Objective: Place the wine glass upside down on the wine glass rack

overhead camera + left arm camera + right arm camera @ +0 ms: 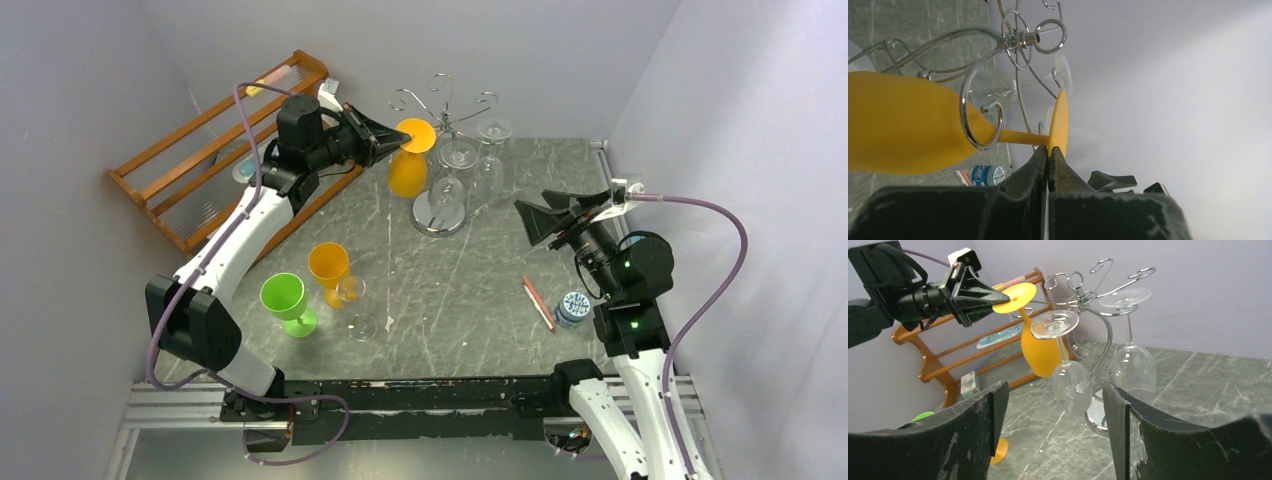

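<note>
Left jaws pinched the foot rim of the inverted orange wine glass (407,172), its stem at a scroll arm of the wine glass rack (432,222); two clear glasses (1071,381) hung alongside. Right jaws stood wide, empty, well apart.

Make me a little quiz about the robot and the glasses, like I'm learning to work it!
1. True or false: the right tool is holding a glass.
2. What colour is the glass in the left tool? A green, B orange, C blue.
3. Fill in: that glass's stem is beside a curl of the silver ____.
Key: 1 false, it is open and empty. 2 B. 3 rack.
</note>
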